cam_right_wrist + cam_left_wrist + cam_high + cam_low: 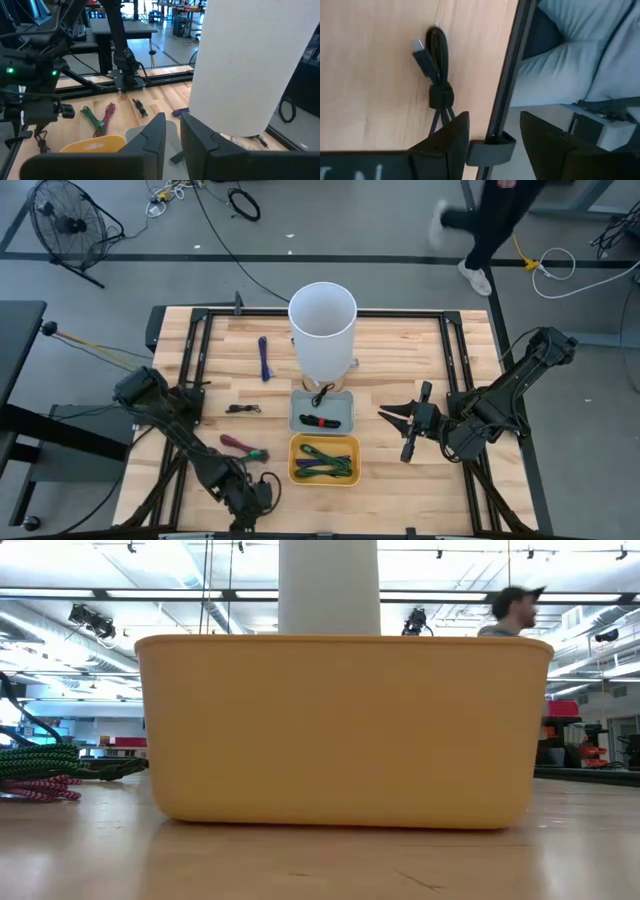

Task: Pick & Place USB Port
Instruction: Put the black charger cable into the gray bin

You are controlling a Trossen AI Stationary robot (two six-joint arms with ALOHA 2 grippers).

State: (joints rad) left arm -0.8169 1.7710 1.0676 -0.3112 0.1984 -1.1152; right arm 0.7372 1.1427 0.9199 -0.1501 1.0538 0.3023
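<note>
Two trays, yellow tray (324,459) and gray tray (322,412); one white cylinder (322,328).

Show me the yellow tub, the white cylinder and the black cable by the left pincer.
yellow tub (340,730), low view, front wall.
white cylinder (322,310), high view, open top.
black cable (440,80), left wrist view, bundled middle.

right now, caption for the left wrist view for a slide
Left gripper open above the table edge, beside a bundled black USB cable.

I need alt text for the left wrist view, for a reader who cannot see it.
A coiled black USB cable lies on the wooden table near its black edge rail. The left claw is above it, open.
</note>
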